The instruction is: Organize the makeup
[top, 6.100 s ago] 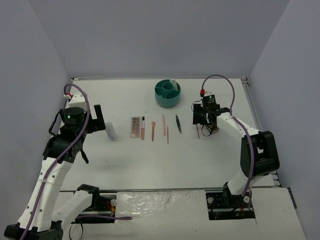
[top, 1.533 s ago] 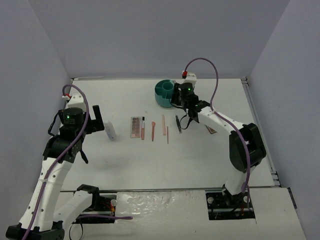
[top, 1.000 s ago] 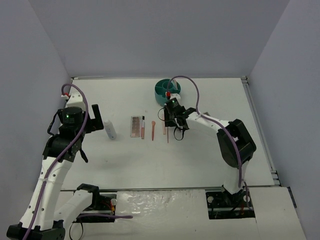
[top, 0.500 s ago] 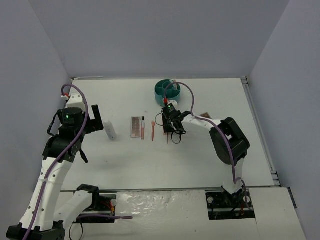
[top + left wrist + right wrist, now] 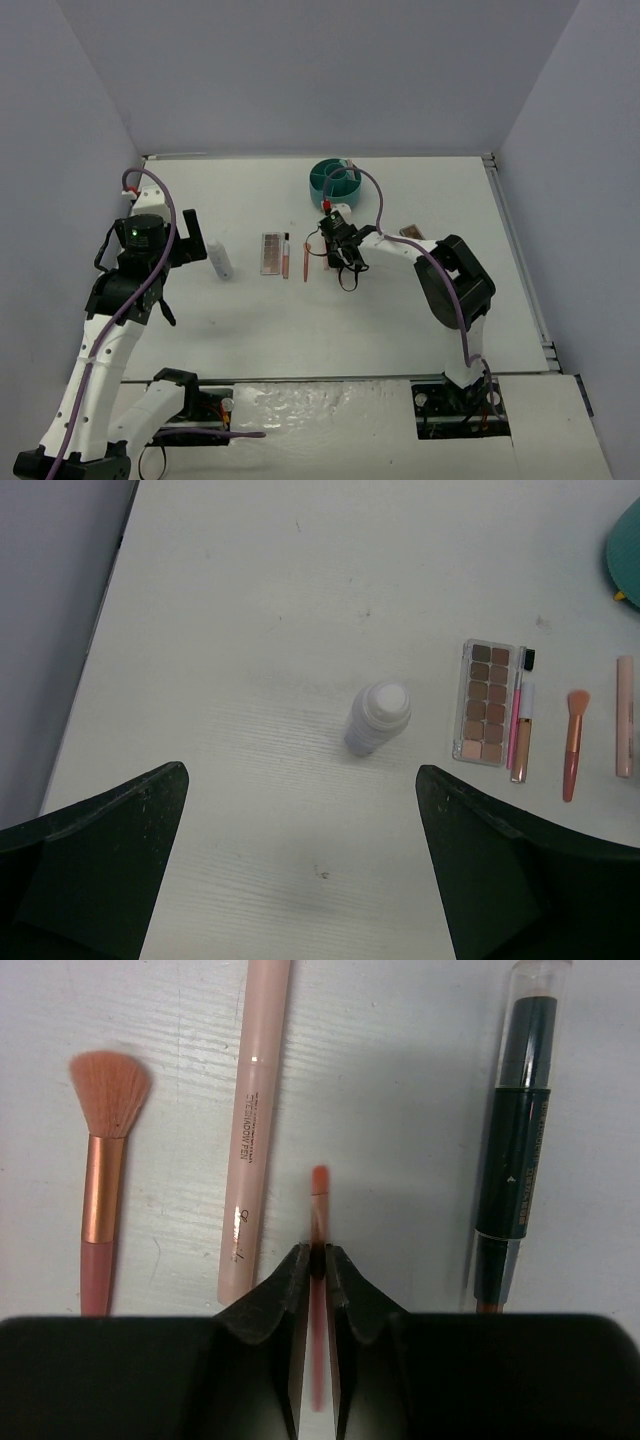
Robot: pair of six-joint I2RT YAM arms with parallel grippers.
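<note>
At the right claw: jaws pinched shut on a thin orange liner stick, which lies flat on the table with its tip poking past the fingertips.
Handling: probably light, stiff and smooth. So slim a stick may roll or swivel in the pinch, so a hold nearer mid-length looks safer than one close to the tip.
Just left of the liner stick: one pale pink eyeshadow pen, parallel and apart.
Further left of it: one orange-bristled brush.
Just right of it: one dark crayon stick with a clear cap.
Well left of it: one brown eyeshadow palette, with one black-capped tube just beside its edge. Beyond those, one white bottle.
Behind it: one teal divided cup.
Right of it: one flat brown thing, possibly a second palette, too small to tell.
At the left claw: spread wide, holding nothing, far left of the liner stick and over the white bottle.
</note>
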